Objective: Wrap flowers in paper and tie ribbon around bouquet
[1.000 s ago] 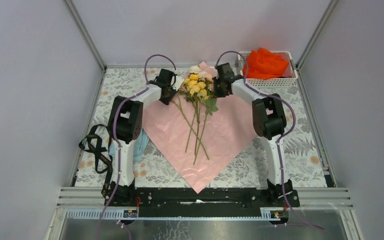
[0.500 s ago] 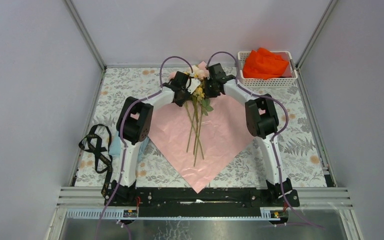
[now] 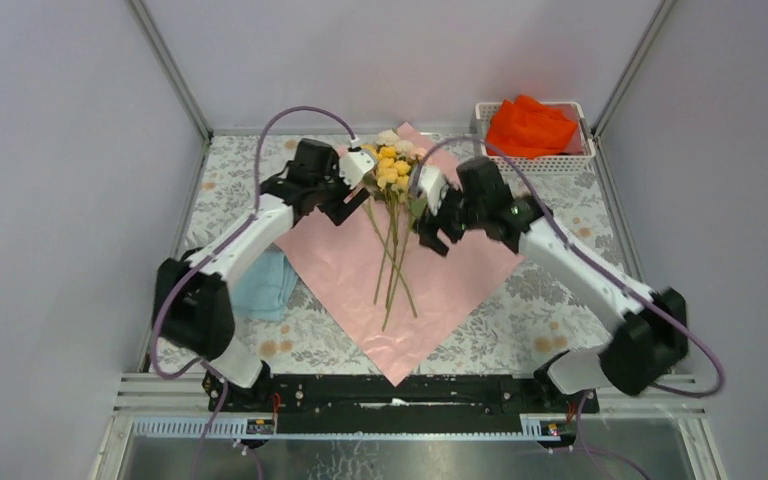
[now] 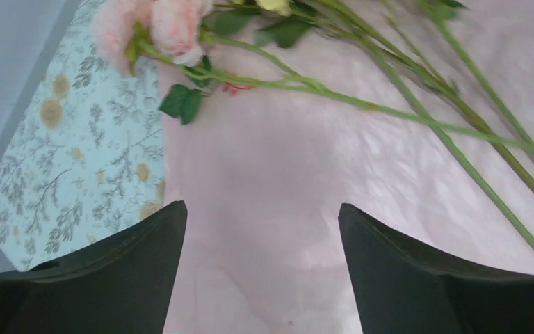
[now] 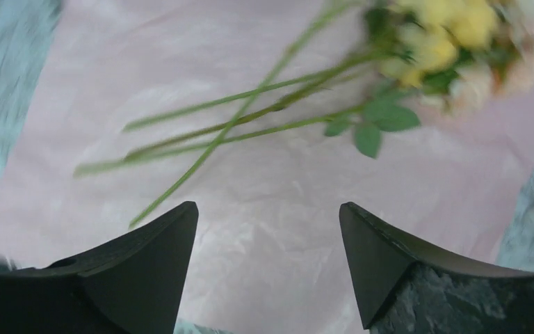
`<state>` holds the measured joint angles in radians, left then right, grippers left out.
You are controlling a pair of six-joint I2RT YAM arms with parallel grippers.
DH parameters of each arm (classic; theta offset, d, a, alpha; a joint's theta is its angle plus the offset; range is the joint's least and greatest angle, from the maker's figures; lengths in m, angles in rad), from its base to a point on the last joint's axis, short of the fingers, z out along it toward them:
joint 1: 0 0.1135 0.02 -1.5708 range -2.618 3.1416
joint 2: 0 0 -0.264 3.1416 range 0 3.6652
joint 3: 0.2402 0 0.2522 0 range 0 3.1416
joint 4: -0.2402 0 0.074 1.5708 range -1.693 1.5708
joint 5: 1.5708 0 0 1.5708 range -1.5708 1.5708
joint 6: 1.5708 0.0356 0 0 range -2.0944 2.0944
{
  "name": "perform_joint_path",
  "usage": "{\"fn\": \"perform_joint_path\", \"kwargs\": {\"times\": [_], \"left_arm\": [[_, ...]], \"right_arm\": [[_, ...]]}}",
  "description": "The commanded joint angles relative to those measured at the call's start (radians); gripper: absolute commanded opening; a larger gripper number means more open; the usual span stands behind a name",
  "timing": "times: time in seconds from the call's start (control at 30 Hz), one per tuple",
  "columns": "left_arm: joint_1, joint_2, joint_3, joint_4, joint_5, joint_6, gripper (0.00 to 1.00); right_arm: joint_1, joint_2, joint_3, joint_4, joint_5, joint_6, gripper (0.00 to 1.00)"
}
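At the centre of the surface (image 3: 505, 325), the paper (image 3: 440, 285) lies pink face up with the flowers (image 3: 392, 175) along its diagonal, heads at the far corner, apparently set for folding. The left tool (image 4: 262, 212) and the right tool (image 5: 269, 209) stand wide and empty over the paper. We find the ribbon at the left edge, mostly hidden by the left arm. The right wrist view is blurred.

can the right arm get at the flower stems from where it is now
Probably yes. The right gripper hangs open just right of the flowers, whose stems lie bare on the paper. Nothing sits between them, and the left gripper is on the far side.
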<state>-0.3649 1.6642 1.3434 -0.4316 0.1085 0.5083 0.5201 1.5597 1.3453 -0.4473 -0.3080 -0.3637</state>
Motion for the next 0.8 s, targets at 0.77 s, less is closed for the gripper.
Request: {"fn": "perform_joint_path", "kwargs": {"times": [0.77], "left_arm": [[-0.023, -0.543, -0.556, -0.238, 0.357, 0.098, 0.99]], "right_arm": [[0.688, -0.061, -0.661, 0.369, 0.019, -0.507, 0.77]]}}
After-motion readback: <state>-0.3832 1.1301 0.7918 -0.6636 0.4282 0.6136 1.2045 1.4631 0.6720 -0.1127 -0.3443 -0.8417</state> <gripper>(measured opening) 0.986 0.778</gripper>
